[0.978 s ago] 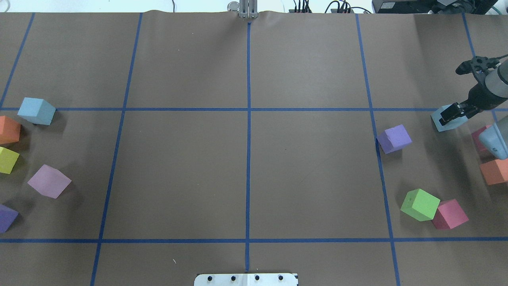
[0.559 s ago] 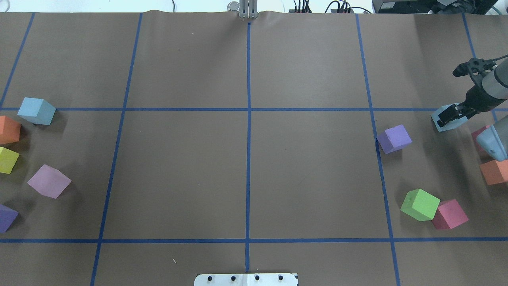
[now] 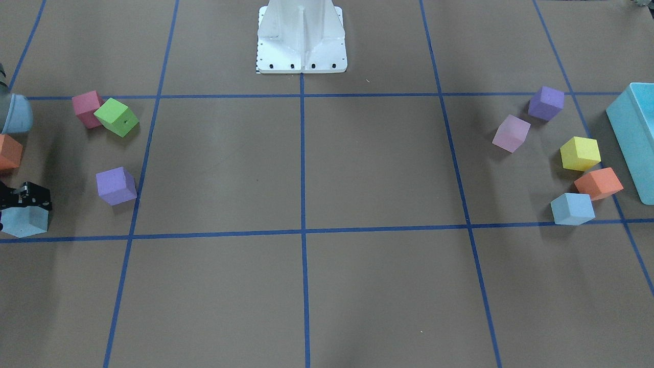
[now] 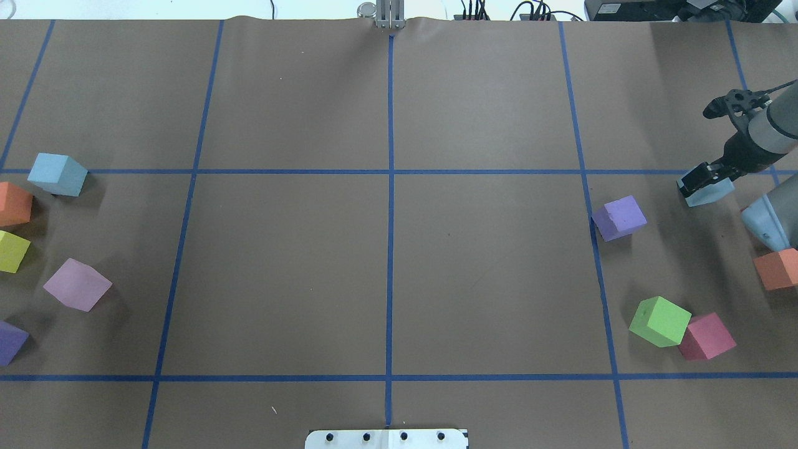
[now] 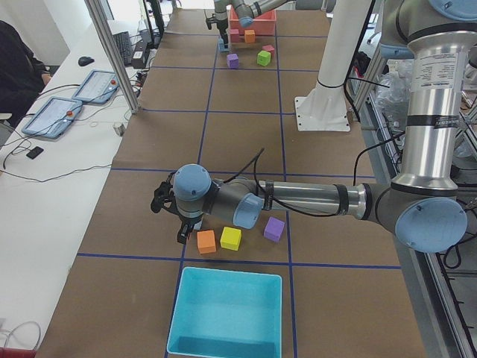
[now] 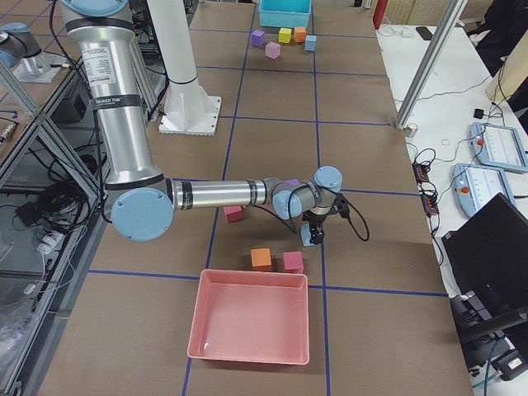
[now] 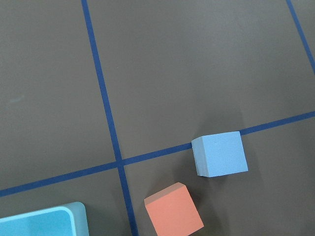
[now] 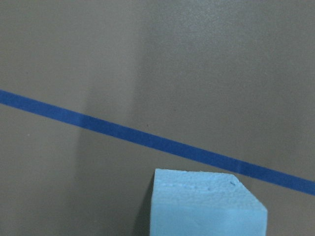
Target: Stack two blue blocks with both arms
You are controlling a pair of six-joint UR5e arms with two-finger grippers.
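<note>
The right tool (image 4: 703, 179) hovers open over one blue block (image 4: 707, 194) near the worktop's (image 4: 386, 262) right edge. The other blue block (image 4: 57, 174) sits far left — beside an orange cube (image 4: 14, 204). The left tool's state cannot be told.

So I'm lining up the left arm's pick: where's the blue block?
Overhead view, far left: the blue block sits beside a tape crossing, just beyond the orange cube.
</note>
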